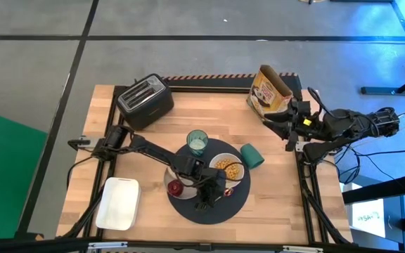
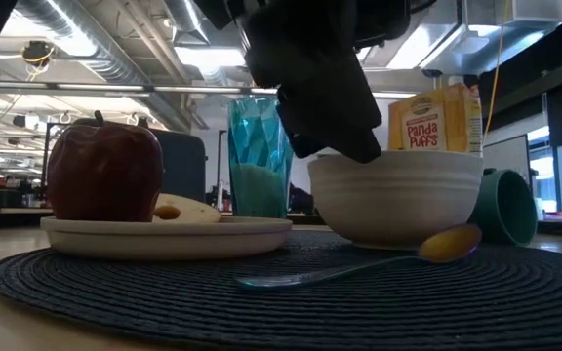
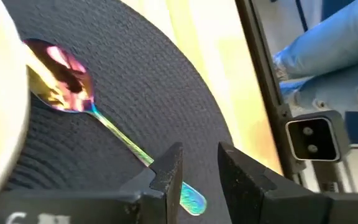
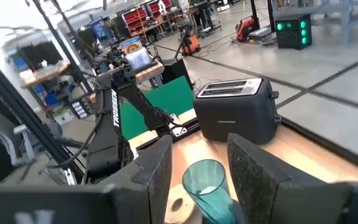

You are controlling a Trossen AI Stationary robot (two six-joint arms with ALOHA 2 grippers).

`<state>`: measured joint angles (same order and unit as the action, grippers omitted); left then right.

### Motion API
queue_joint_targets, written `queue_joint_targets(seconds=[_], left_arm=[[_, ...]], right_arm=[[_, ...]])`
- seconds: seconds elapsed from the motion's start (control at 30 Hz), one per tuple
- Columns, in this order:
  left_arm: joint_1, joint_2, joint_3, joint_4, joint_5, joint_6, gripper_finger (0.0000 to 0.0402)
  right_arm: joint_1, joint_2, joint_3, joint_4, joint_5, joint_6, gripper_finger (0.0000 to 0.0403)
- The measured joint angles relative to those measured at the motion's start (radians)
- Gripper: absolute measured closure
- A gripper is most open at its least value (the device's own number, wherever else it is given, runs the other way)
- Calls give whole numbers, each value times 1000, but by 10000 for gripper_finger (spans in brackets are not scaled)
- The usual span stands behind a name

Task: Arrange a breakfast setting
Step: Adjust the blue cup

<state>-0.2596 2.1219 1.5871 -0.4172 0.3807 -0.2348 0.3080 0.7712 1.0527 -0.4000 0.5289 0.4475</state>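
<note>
Left gripper [image 3: 194, 171] down low over the round dark mat [image 1: 188, 207], fingers [image 3: 168, 171] a narrow gap apart, gripping nothing. Right under those fingers, the handle end of the spoon [image 3: 114, 130], flat on the mat, iridescent bowl end lying ahead and touching the mat's weave. Just beyond the spoon's bowl end, the rim of the white bowl [image 2: 395, 195], standing on the mat with the gripper's dark bulk hanging above it in the low view. Beside the bowl, to its left, the pale plate [image 2: 164, 234] on the same mat, carrying a red apple [image 2: 103, 171] and a slice of bagel [image 2: 183, 208]. Behind plate and bowl, the bluish glass [image 2: 259, 156], upright. Off the mat's edge near the bowl, a teal cup [image 1: 252, 155] on its side. Farther out: black toaster [image 1: 145, 100] at the far left of the table, white tray [image 1: 119, 203] at the near left. Right gripper [image 4: 197, 171] moving well off at the table's right edge beside the cereal box [image 1: 267, 91], fingers parted, empty.
</note>
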Motion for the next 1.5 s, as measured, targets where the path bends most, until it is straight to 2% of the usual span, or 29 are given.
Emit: queue_joint_targets(seconds=[0.13, 0.23, 0.3, 0.4, 0.5, 0.63, 0.77, 0.83, 0.97, 1.07, 1.23, 1.3, 1.4, 1.5], left_arm=[[-11, -44, 0, -4, 0, -66, 307], [-21, -124, 1, 7, -48, -78, 307], [-24, -190, 3, 6, -119, -77, 307], [-14, -294, 3, 6, -285, -61, 307], [-6, -389, 5, 2, -453, -13, 307], [-2, -485, 5, 1, -656, 74, 307], [-2, -560, 5, -23, -839, 110, 307], [-5, -588, 5, -54, -913, 111, 307], [-11, -612, 5, -89, -998, 128, 308], [-16, -614, 5, -87, -1068, 175, 307], [-14, -609, 5, -85, -1143, 234, 295], [-3, -608, 5, -85, -1161, 248, 287], [16, -608, 5, -85, -1196, 252, 277], [27, -608, 5, -85, -1232, 255, 271]], right_arm=[[0, -2, 0, -83, 76, 127, 260], [-1, -23, 0, -291, 125, 296, 260], [-4, -37, 0, -496, 94, 407, 260], [0, 1, -10, -782, 19, 465, 260], [29, 48, -73, -889, -116, 464, 260], [121, 64, -208, -772, -130, 410, 260], [230, 67, -351, -587, -86, 357, 260], [278, 66, -402, -535, -29, 352, 260], [360, 66, -475, -470, 110, 347, 253], [389, 86, -515, -402, 134, 333, 221], [386, 157, -560, -293, 116, 309, 130], [385, 204, -568, -282, 141, 295, 98], [385, 293, -568, -286, 246, 315, 76], [385, 375, -568, -262, 283, 319, 76]])
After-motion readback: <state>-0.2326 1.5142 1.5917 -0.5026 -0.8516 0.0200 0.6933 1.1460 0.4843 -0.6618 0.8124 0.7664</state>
